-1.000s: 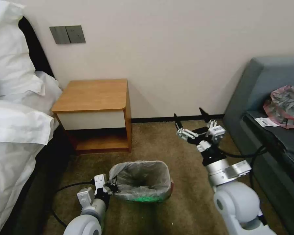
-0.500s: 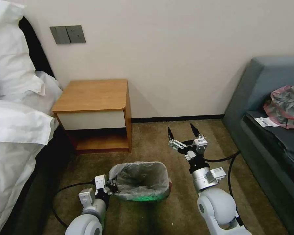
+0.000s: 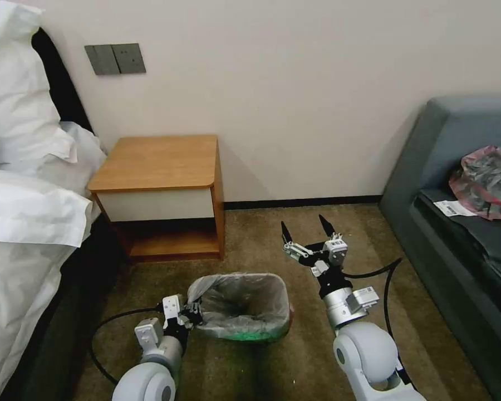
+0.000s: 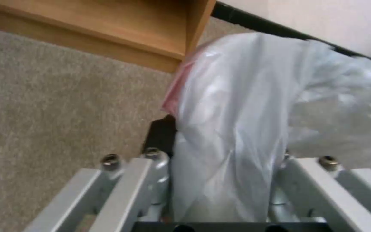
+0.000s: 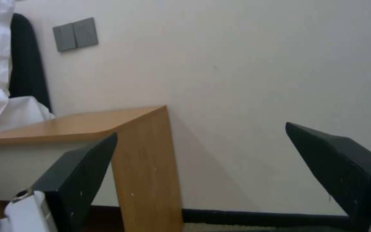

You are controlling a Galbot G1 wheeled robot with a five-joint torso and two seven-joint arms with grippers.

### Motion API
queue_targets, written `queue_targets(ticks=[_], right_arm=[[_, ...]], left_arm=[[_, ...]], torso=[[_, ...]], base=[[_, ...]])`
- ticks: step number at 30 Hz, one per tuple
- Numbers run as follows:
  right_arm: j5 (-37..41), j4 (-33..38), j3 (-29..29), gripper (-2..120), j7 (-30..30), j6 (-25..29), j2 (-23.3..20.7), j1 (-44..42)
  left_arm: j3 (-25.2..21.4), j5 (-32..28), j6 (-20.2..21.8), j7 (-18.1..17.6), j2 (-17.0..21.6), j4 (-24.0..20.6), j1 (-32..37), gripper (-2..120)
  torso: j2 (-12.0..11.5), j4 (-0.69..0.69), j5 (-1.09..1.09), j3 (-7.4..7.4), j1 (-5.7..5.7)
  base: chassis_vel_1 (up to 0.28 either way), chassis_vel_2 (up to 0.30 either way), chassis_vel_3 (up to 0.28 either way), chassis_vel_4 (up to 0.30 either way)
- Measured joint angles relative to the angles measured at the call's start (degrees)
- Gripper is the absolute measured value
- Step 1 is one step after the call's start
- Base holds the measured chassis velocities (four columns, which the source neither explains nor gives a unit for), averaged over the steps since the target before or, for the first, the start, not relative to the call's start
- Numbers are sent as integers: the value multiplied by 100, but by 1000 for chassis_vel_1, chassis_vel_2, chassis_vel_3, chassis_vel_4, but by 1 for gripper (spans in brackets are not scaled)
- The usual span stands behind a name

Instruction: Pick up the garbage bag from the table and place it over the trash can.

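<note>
My left gripper (image 3: pixel 190 316) is letting go of the garbage bag (image 3: pixel 240 303) at the trash can (image 3: pixel 245 334) rim. My right gripper (image 3: pixel 305 233) hangs wide open, empty, beside it.

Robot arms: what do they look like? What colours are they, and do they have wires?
Both arms are smooth, rounded and pale grey-white with silvery metal wrists. The right gripper has two pointy black fingers on silver links. The left gripper is white and black. A black cable loops from each wrist, and small white labelled blocks sit beside them.

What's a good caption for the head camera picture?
Left pincer releases wrinkly grey plastic bag over green bin; right pincer open.
</note>
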Motion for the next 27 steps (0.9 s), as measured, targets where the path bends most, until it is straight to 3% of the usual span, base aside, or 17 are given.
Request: queue_targets(ticks=[12,14,18,25,27], right_arm=[[-80,1,-46,100,-58,14,15,-20],[-103,-16,-72,100,-59,31,51,-29],[-147,-112,-149,100,-48,65,105,-56],[-227,-232,-285,100,-39,95,173,-55],[-255,-270,-347,100,-37,96,203,-27]], left_arm=[[-3,11,-71,13,-3,-53,29,75],[-21,58,-159,34,-3,-54,48,86],[-59,178,-304,91,19,-54,108,98],[-112,442,-728,172,31,-54,200,100],[-143,622,-1158,250,12,-24,237,100]], torso=[[0,0,-1,0,0],[0,0,0,0,0],[0,0,0,0,0],[0,0,-1,0,0],[0,0,-1,0,0]], base=[[0,0,0,0],[0,0,0,0],[0,0,0,0],[0,0,0,0],[0,0,0,0]])
